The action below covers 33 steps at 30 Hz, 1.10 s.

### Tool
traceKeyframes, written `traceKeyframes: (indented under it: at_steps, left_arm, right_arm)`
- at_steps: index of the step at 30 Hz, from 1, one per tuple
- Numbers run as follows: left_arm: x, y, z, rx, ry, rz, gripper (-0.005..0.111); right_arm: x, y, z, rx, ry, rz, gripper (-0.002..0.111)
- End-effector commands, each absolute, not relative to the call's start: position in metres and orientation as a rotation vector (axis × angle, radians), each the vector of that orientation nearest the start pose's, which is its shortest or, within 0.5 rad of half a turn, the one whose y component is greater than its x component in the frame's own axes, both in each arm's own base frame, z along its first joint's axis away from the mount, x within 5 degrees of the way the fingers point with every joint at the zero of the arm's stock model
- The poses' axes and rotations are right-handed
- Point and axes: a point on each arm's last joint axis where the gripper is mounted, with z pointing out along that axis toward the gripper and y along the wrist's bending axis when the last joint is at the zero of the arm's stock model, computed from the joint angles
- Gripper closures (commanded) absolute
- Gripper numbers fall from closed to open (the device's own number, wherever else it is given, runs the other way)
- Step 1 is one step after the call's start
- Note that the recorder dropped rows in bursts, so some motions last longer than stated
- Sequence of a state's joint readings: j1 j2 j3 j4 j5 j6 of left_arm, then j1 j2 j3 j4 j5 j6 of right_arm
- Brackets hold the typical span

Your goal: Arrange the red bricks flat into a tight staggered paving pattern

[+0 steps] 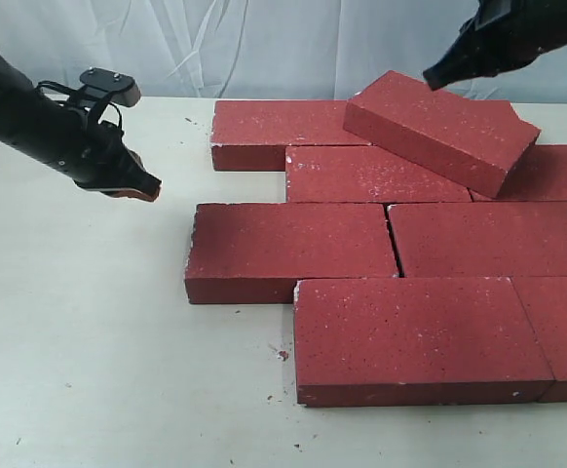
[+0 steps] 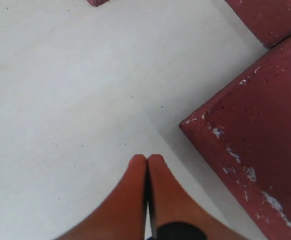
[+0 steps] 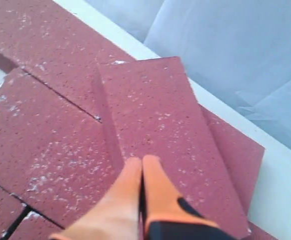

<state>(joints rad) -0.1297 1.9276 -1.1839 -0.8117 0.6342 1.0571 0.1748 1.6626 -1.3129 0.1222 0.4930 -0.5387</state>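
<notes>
Brick (image 1: 439, 130) tilted beneath pinched right fingers (image 3: 128, 195), left fingers (image 2: 130, 195) pinched, hovering

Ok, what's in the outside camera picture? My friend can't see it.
Red bricks lie flat in staggered rows on a white table, but one brick rests tilted on top of them at the back. The shut right gripper is close above it; the shut left gripper hangs left of the bricks.

Red bricks (image 1: 293, 249): dark red, grainy, white-specked, with whitish chipped edges; table (image 1: 89, 341): off-white with sparse dark flecks; left end effector (image 2: 147, 162) and right end effector (image 3: 141, 164): orange fingers on black bodies; backdrop (image 1: 264, 44), upper frame: pale bluish-white.
</notes>
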Motion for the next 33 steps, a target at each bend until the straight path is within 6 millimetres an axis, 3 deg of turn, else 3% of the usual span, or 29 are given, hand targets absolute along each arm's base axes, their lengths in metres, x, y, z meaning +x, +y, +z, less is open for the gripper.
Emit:
traceKeyframes:
  at_steps: [1,3,6,9,15,21,33]
  left_arm:
    - [0.376,-0.089,0.17,0.736,2.473,-0.502,0.107]
    - [0.376,-0.089,0.171,0.722,2.47,-0.507,0.107]
    - [0.376,-0.089,0.171,0.72,2.47,-0.508,0.107]
    - [0.377,-0.089,0.171,0.716,2.467,-0.502,0.107]
    - [0.377,-0.088,0.171,0.715,2.466,-0.497,0.107]
    - [0.378,-0.088,0.171,0.706,2.46,-0.48,0.107]
    - [0.378,-0.087,0.171,0.711,2.459,-0.475,0.107]
  right_arm:
    - [0.401,0.022,0.312,-0.559,2.38,0.023,0.109]
    - [0.42,0.002,0.309,-0.453,2.41,0.079,0.109]
    - [0.461,-0.019,0.284,-0.238,2.44,0.114,0.109]
    - [0.496,-0.029,0.254,-0.251,2.48,0.013,0.109]
    - [0.528,-0.033,0.201,-0.292,2.63,0.023,0.109]
    - [0.534,-0.031,0.186,-0.301,2.675,0.061,0.109]
    - [0.523,-0.014,0.193,-0.435,2.729,0.317,0.109]
